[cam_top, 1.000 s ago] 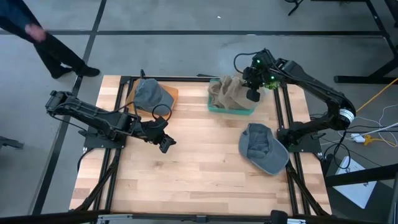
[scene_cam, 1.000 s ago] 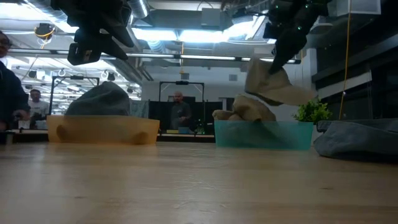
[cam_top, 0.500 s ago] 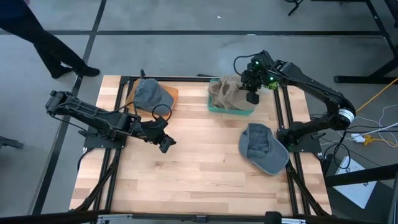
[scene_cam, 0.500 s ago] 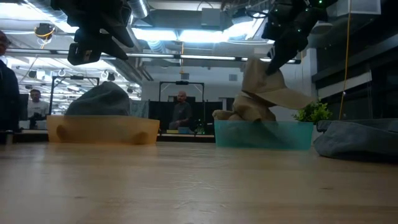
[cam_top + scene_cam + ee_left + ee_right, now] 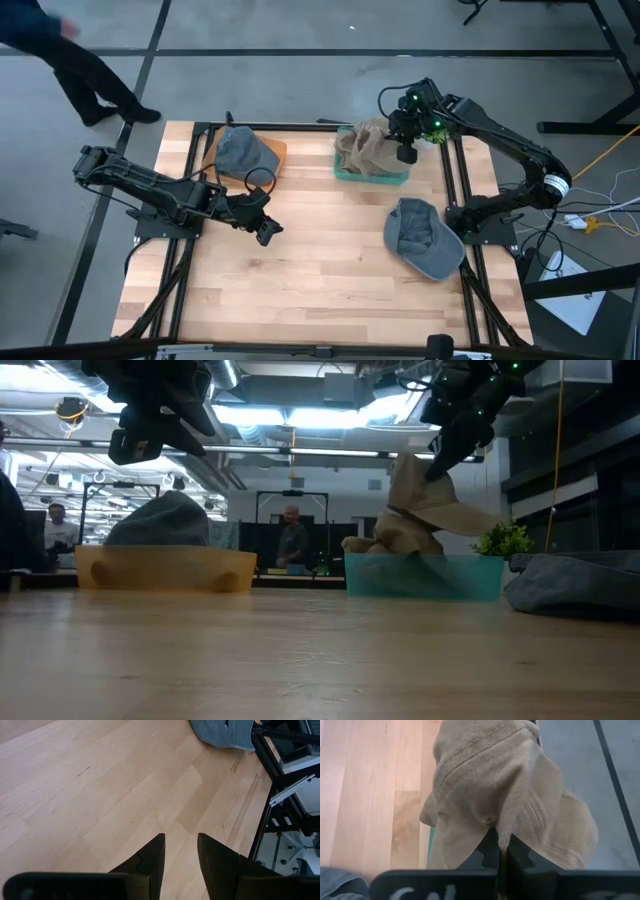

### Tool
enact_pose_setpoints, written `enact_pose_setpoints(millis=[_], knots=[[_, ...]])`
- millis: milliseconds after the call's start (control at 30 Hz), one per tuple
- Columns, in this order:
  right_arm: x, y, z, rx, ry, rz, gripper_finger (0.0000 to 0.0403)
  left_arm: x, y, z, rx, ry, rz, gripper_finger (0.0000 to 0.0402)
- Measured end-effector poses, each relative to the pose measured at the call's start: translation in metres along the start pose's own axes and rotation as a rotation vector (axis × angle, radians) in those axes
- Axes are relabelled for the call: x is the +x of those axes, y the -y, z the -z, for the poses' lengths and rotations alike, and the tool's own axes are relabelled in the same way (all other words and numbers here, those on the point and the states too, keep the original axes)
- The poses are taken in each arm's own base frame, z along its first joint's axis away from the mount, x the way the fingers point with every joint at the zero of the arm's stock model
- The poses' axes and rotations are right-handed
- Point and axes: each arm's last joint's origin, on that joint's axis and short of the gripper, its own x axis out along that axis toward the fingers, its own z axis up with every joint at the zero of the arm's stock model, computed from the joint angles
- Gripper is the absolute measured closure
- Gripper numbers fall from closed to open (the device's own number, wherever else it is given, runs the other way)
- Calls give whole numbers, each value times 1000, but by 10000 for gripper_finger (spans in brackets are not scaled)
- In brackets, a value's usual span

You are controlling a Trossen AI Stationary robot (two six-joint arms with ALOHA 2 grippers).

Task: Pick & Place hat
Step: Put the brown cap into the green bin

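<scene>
step: placing | my right gripper (image 5: 404,141) pinches the tan hat (image 5: 372,146) over the teal bin (image 5: 370,175) at table's 1 o'clock | left gripper (image 5: 264,230) half spread, waiting near centre-left | next: lower, release into bin

One cap (image 5: 246,153) sits in the back-left tray (image 5: 272,150), another cap (image 5: 368,148) in the back-right bin (image 5: 372,176), a third cap (image 5: 424,238) on the table (image 5: 320,280) in front.

table (image 5: 320,280): light wood | on it: orange tray (image 5: 272,152), teal bin (image 5: 372,176), grey hat (image 5: 424,238)
</scene>
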Motion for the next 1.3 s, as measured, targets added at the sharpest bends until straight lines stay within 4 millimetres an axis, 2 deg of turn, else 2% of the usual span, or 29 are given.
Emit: enact_pose_setpoints(millis=[333, 667, 867, 967, 1167, 1300], knots=[[11, 5, 2, -12, -14, -30, 400, 0, 0, 0, -1, -3, -2, 294], [50, 15, 5, -21, -27, -111, 400, 0, 0, 0, -1, -4, -2, 290], [76, 19, 13, 14, -98, -160, 400, 0, 0, 0, -1, -4, -2, 293], [85, 22, 16, 84, -163, -107, 400, 0, 0, 0, -1, -4, -3, 294], [80, 27, 19, 183, -189, -48, 400, 0, -1, 0, 0, -5, -5, 291], [75, 26, 21, 208, -188, -70, 391, 0, -1, 0, 0, 0, -8, 291]])
